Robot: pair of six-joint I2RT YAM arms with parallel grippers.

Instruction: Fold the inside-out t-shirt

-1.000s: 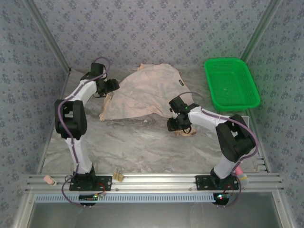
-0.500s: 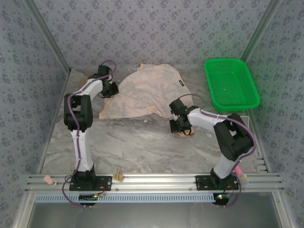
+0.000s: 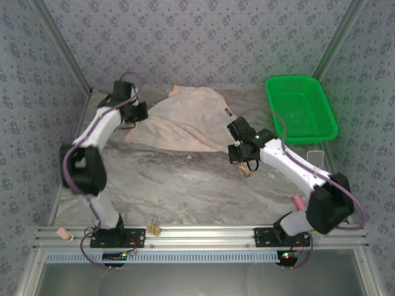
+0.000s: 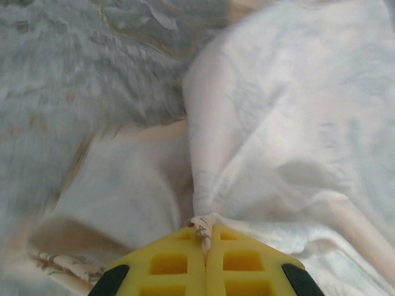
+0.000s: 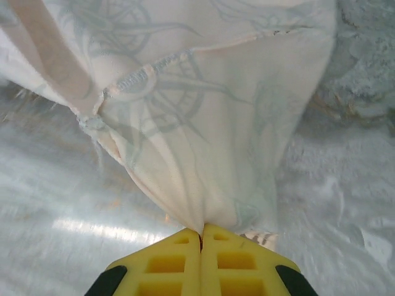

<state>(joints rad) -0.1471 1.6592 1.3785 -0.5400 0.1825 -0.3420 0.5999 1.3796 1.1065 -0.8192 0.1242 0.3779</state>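
Note:
The inside-out t-shirt [image 3: 185,120] lies pale cream-pink across the back of the table, its small dark neck label [image 3: 227,112] at its right edge. My left gripper [image 3: 138,115] is shut on the shirt's left edge, and the cloth [image 4: 259,123] is pinched between the yellow fingertips [image 4: 179,259]. My right gripper [image 3: 245,161] is shut on the shirt's lower right corner. That corner [image 5: 203,135] hangs lifted from the jaws, faint compass prints showing through, and a printed bit of cloth [image 3: 245,170] dangles below.
A green plastic basket [image 3: 300,108] stands at the back right. The grey marbled table [image 3: 185,185] stretches in front of the shirt. Patterned walls close the back and both sides. A small pink object [image 3: 298,201] lies near the right arm's base.
Both grippers have shut on the shirt. The right arm has swung up and right, lifting its corner; the left has pulled the left edge up and back, so the cloth is drawn narrower.

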